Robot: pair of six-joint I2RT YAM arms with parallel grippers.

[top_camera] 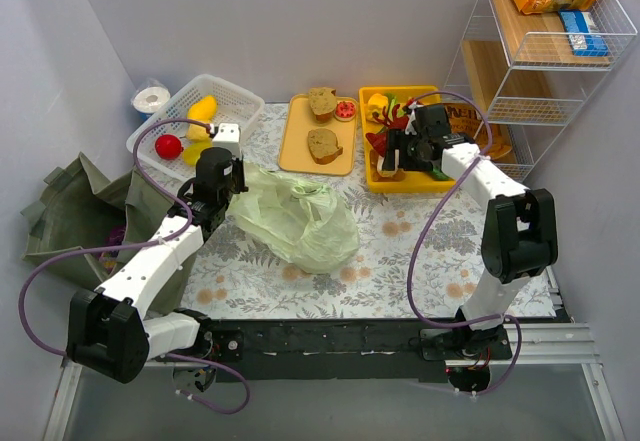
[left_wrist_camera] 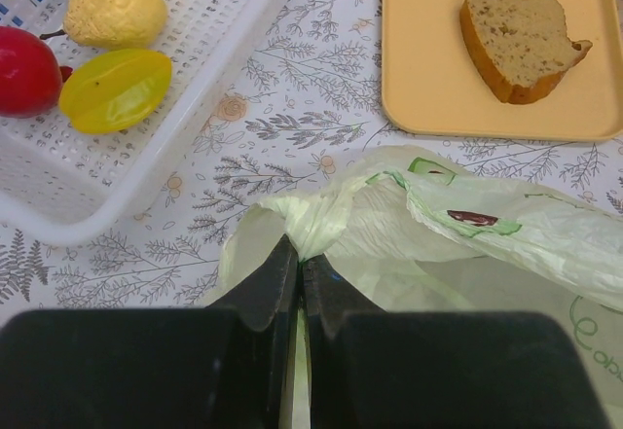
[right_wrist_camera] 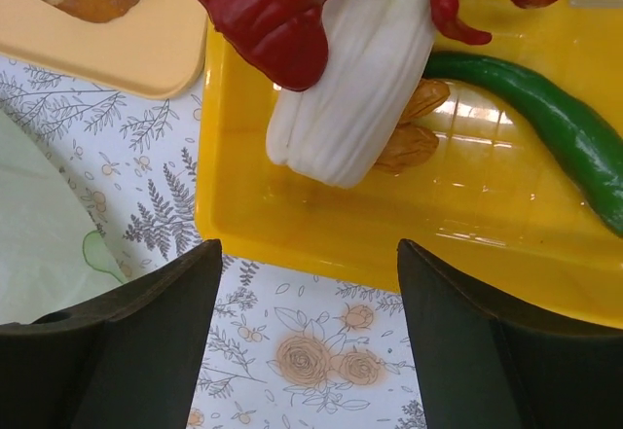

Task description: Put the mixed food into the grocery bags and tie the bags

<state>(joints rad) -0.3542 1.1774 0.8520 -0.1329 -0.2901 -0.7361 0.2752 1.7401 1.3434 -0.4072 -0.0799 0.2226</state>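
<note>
At the tip of my left gripper [left_wrist_camera: 299,252], the two jaws are pressed together on a pinched fold of the green bag [left_wrist_camera: 487,234]. Its crinkled film spreads to the right of that grip and lies on the table [left_wrist_camera: 292,108]. Ahead and to the right sits an orange tray [left_wrist_camera: 428,98] with a bread slice [left_wrist_camera: 516,40] on it. Ahead and to the left is the white basket [left_wrist_camera: 146,186], holding a starfruit [left_wrist_camera: 115,89], a pale yellow fruit [left_wrist_camera: 115,6] and a red fruit [left_wrist_camera: 24,69]. Right beside my left arm, the tote [top_camera: 75,211] stands open.

My right gripper [right_wrist_camera: 307,254] is spread wide and holds nothing; it hangs over the near rim of the yellow tray [right_wrist_camera: 321,230]. Just ahead, between the two fingers, lies the white piece [right_wrist_camera: 350,89], with the lobster [right_wrist_camera: 273,11] lying over its far end. To the right, the pepper [right_wrist_camera: 565,137] curves along the tray floor. A corner of the green bag shows at the far left, beside that gripper's left finger.
</note>
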